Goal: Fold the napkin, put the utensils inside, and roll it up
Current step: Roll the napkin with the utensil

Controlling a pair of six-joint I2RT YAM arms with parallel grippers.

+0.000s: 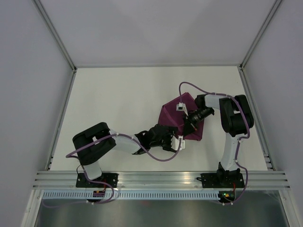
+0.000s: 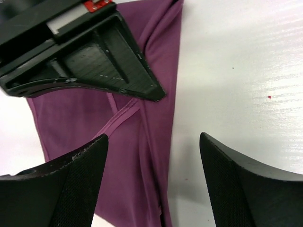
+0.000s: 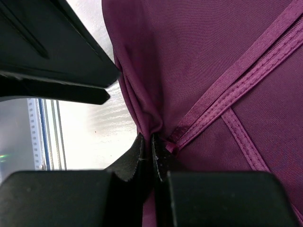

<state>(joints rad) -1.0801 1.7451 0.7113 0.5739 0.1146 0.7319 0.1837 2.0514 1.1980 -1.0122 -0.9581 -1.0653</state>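
right tool (image 3: 151, 147) pinched tight on a fold of the napkin (image 3: 189, 56). left tool (image 2: 152, 144) gapes wide, straddling its edge. napkin lies bunched on the counter (image 1: 118, 94), toward 3 o'clock.

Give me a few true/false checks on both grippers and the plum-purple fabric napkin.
1. The right gripper pinches a fold of the plum-purple fabric napkin. True.
2. The left gripper is shut on the napkin. False: its fingers stand wide open over the napkin's edge, holding nothing.
3. Silvery metal utensils lie on the napkin. False: none shows in any view.
4. The napkin lies on the white table, toward the right arm's side. True.
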